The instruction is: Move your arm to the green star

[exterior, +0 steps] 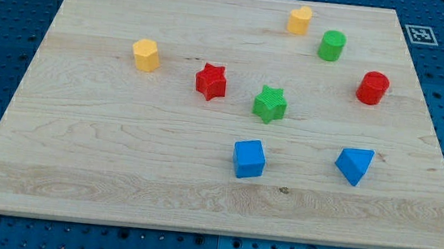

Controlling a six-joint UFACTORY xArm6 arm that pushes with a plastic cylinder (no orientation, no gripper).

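Observation:
The green star (270, 104) lies near the middle of the wooden board (80, 152), a little to the view's right. A red star (210, 82) sits to its left and a blue cube (249, 158) just below it. My tip and the rod show at the top-left edge of the camera view, by the board's corner, well away from the blocks.
A yellow hexagon block (145, 54) is at the left. A yellow block (300, 20) and a green cylinder (332, 45) are at the top right. A red cylinder (372, 87) is at the right, and a blue triangular block (354, 164) below it.

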